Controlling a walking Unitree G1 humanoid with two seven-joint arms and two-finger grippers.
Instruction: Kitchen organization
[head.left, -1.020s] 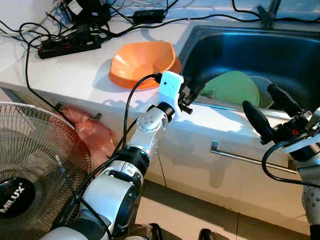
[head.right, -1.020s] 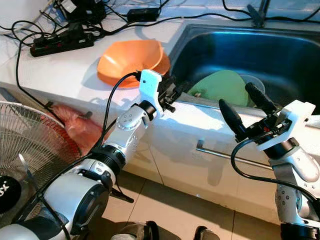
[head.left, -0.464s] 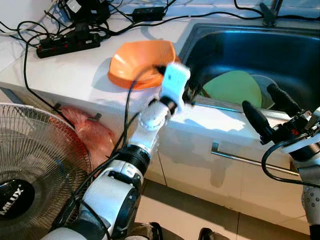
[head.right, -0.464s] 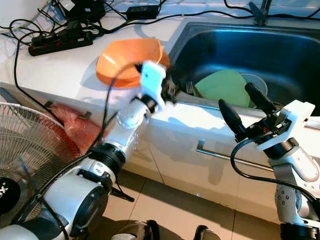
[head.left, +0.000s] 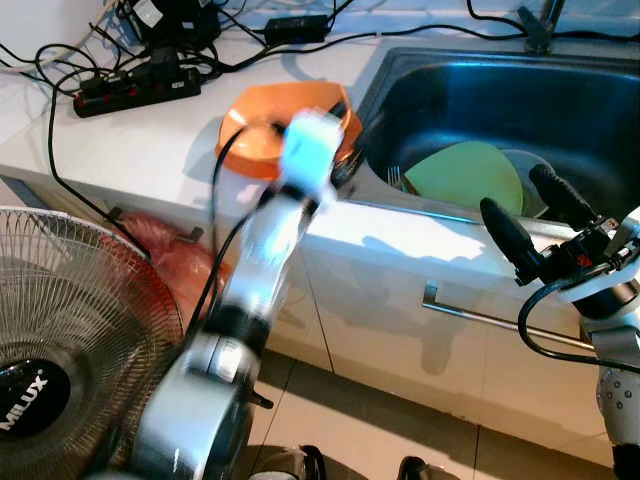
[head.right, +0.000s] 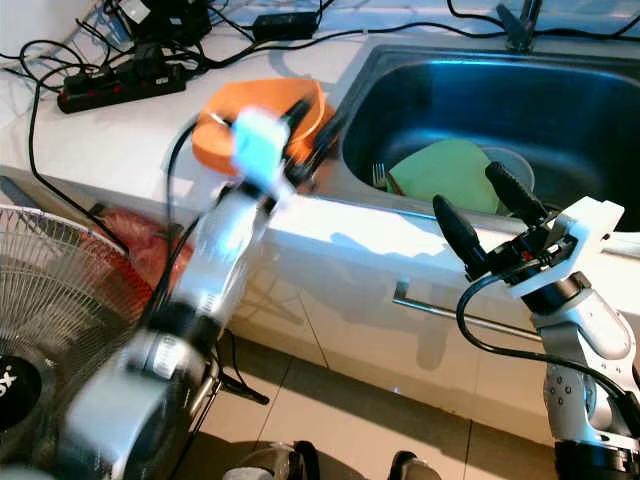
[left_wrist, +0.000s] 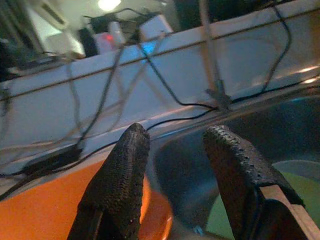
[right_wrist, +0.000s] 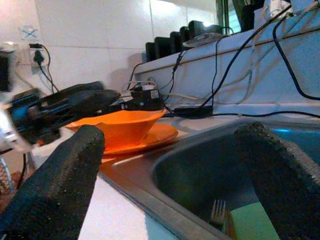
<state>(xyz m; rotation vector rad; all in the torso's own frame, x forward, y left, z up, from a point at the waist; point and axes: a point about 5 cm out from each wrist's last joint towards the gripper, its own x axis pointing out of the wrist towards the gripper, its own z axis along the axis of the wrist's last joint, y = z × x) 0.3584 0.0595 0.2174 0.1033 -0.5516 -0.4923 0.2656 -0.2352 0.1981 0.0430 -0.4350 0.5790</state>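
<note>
The left gripper (left_wrist: 172, 165), jaws apart, is blurred beside the orange bowl (head.left: 262, 125) on the counter (head.left: 130, 150). The bowl could be knocked into the sink (head.left: 480, 100). The right gripper (head.left: 525, 215) hangs open.

A home kitchen. A steel sink (head.left: 600, 90) is set into a white worktop (head.left: 150, 150) with cupboard doors below, and plates (head.left: 465, 175) lie in it. A tiled wall (right_wrist: 75, 30) rises behind.
</note>
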